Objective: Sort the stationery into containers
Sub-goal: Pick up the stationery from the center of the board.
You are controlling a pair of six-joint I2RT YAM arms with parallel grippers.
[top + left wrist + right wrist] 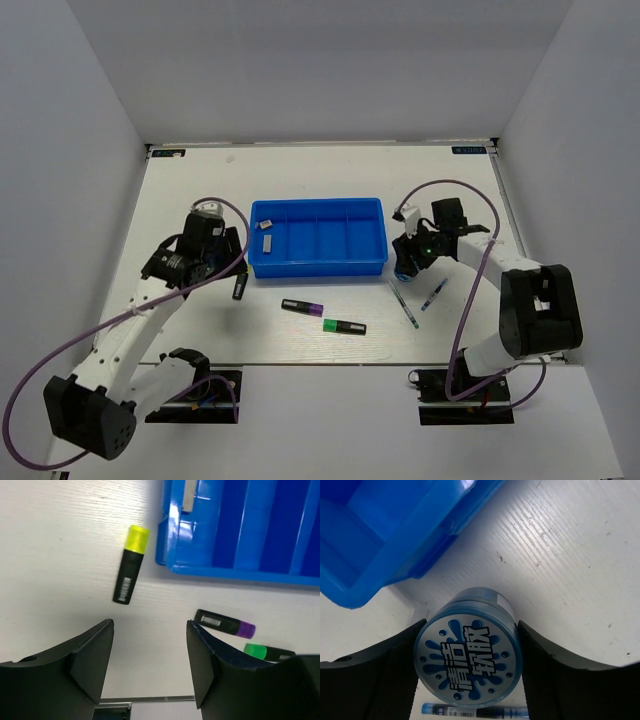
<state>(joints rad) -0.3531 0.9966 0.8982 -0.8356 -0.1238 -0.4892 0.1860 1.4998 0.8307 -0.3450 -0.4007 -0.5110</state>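
Observation:
The blue four-compartment tray (pixel 320 262) sits mid-table, with a small grey-white block (pixel 267 241) in its leftmost compartment. My right gripper (pixel 408 262) is shut on the round blue-white jar (pixel 467 652), just off the tray's right near corner (pixel 395 535). My left gripper (pixel 150 660) is open and empty, left of the tray (pixel 240 530). The yellow-ended highlighter (pixel 131 564) lies just ahead of it on the table. The purple-ended (pixel 302 306) and green-ended (pixel 344 326) highlighters lie in front of the tray. Two thin pens (pixel 403 303) (pixel 434 293) lie at the right front.
White walls close in the table on the left, back and right. The purple highlighter (pixel 225 624) and green highlighter (pixel 265 652) lie close to my left gripper's right finger. One pen (pixel 475 711) lies beneath the jar in the right wrist view.

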